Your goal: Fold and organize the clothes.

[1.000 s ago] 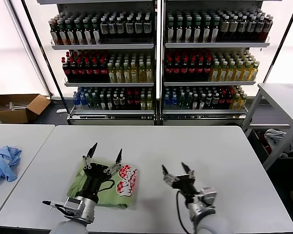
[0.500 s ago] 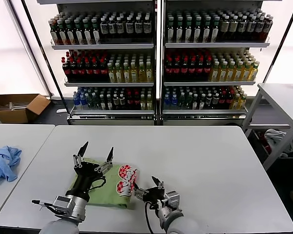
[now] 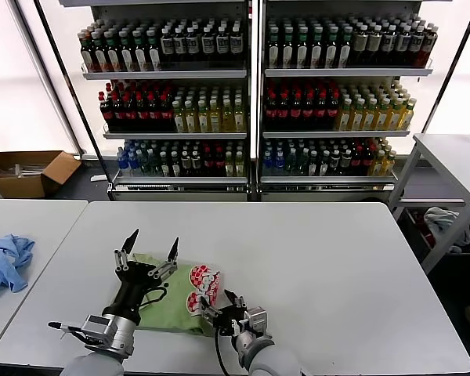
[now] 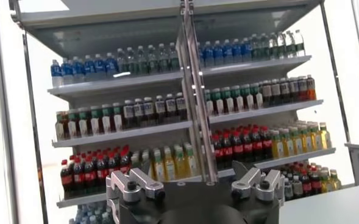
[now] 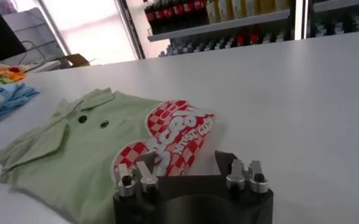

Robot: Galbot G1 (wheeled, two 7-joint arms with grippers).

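The clothes are one light green polo shirt (image 3: 168, 301), folded flat at the front left of the white table (image 3: 321, 251). Its collar and dark buttons (image 5: 91, 120) show, and the red-and-white patch (image 5: 176, 129) lies along its right edge. My right gripper (image 3: 222, 306) sits low at that edge and is open. One finger (image 5: 144, 163) rests over the patch, the other finger (image 5: 224, 161) over bare table. My left gripper (image 3: 150, 247) hovers above the shirt's far left part with its fingers spread and pointing up, holding nothing.
A light blue garment (image 3: 5, 262) lies on the neighbouring table at the left. Shelves of bottles (image 3: 251, 102) stand behind the table. A cardboard box (image 3: 27, 171) sits on the floor at the far left, and another table (image 3: 454, 157) is at the right.
My right gripper has swung left and down from the bare table to the shirt's right edge, its jaws slightly narrower. The left gripper has drifted a little left above the shirt.
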